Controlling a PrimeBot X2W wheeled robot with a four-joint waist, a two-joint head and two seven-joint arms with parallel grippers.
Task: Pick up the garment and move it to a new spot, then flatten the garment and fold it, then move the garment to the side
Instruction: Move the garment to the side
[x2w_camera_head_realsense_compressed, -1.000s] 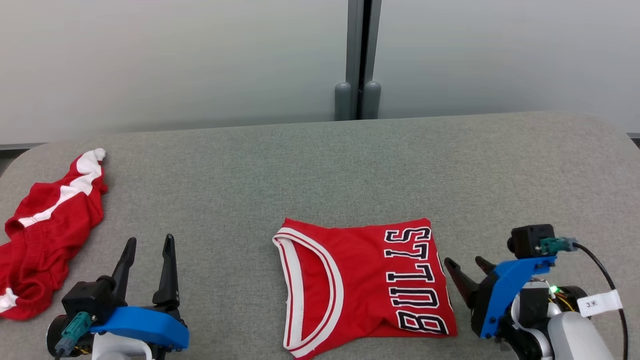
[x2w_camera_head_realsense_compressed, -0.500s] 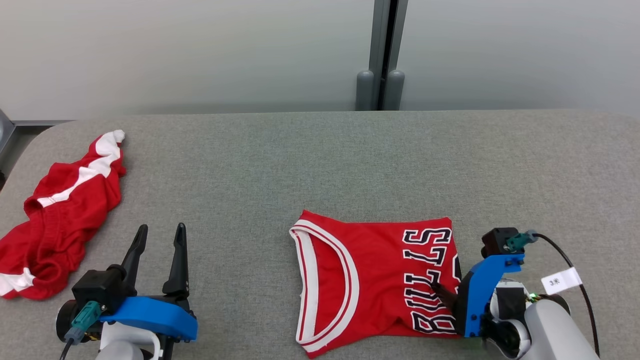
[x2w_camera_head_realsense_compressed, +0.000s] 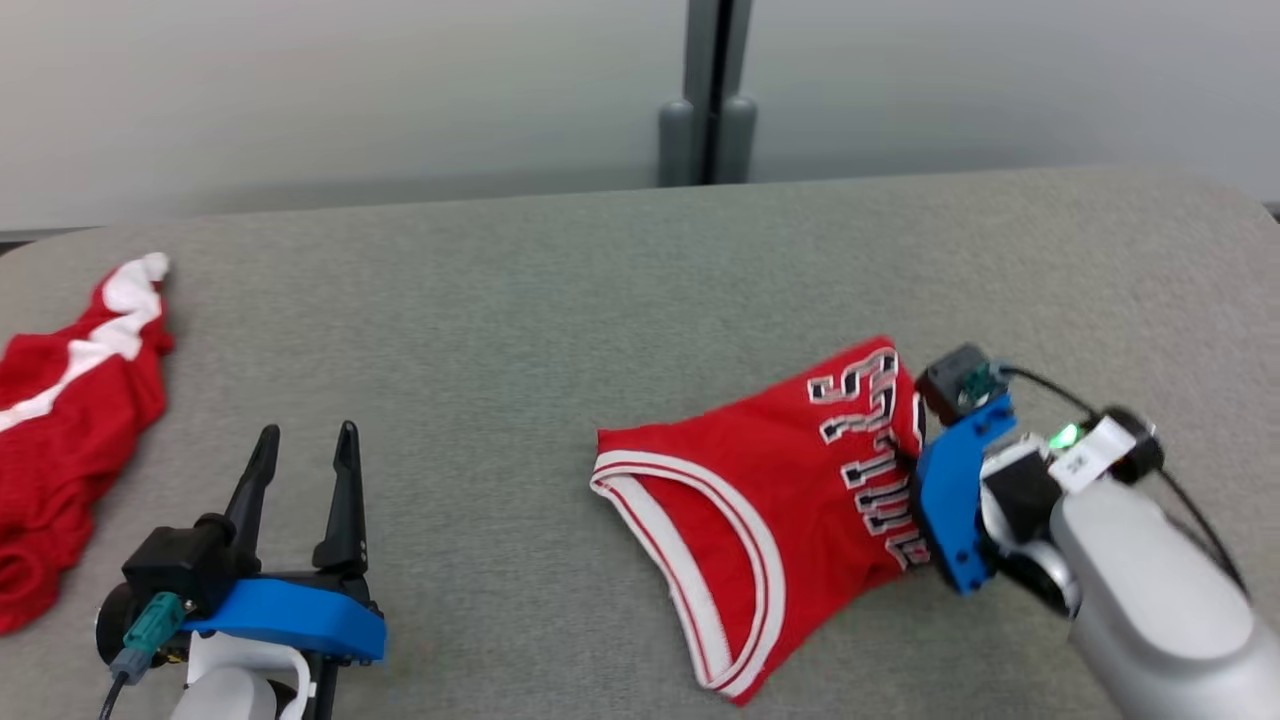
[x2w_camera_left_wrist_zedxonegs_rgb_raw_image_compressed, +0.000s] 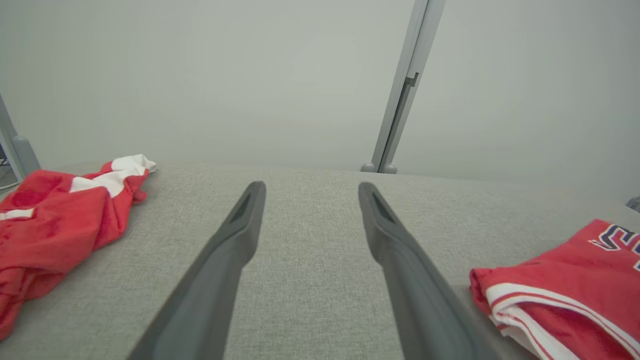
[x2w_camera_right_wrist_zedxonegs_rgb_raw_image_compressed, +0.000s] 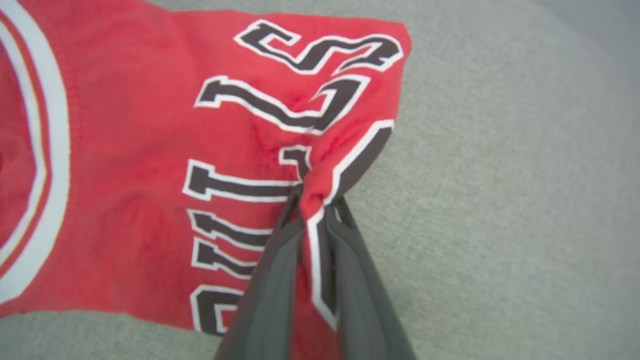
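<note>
Skewed since a second ago, the jersey (x2w_camera_head_realsense_compressed: 790, 520) lies near the table's (x2w_camera_head_realsense_compressed: 500, 300) front edge, its bunched, hard-to-read lettered side clamped in the right end effector (x2w_camera_right_wrist_zedxonegs_rgb_raw_image_compressed: 314, 210). The left end effector (x2w_camera_head_realsense_compressed: 307, 435) holds its fingers apart.

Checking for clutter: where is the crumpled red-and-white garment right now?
In the head view, the crumpled red-and-white garment lies at the table's left edge, left of the open left claw, far from the jersey pinched by the right claw.
</note>
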